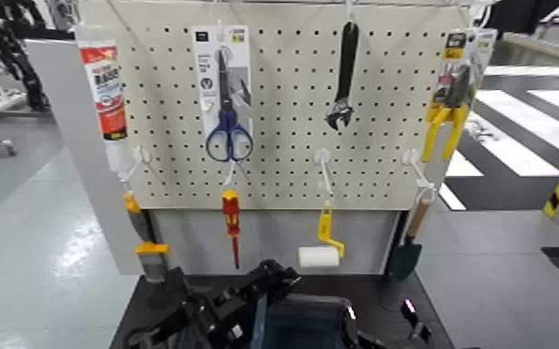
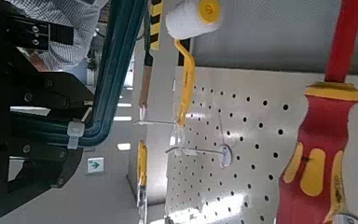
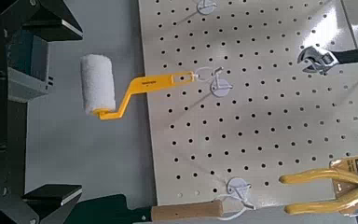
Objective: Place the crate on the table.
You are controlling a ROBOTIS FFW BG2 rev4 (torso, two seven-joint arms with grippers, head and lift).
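We are looking first at the white pegboard panel (image 1: 283,102), which is filling most of the head view and standing behind the black table (image 1: 376,290). Only a narrow strip of that tabletop is showing, the rest running off the lower edge. The crate (image 1: 304,323) is sitting low in the middle of that view, over the table's near part, and we are seeing just its dark blue-grey top and paler rim; whether it is resting on the surface or being carried we cannot tell.

The left arm is reaching in from the lower left, its black links crowding against the crate's left side, and the left gripper (image 1: 266,278) is lying up by the crate's rim. The right gripper (image 1: 411,327) is barely peeking in at the lower right, beside the crate. The right pincer is spread wide and grasping nothing. We cannot tell how far the left pincer is spread, nor whether it is grasping anything: it is mostly cut off.

On the panel are hanging blue-handled scissors (image 1: 228,116), a black wrench (image 1: 344,79), yellow pliers (image 1: 448,116), a red screwdriver (image 1: 232,223) and a small paint roller (image 1: 319,249).
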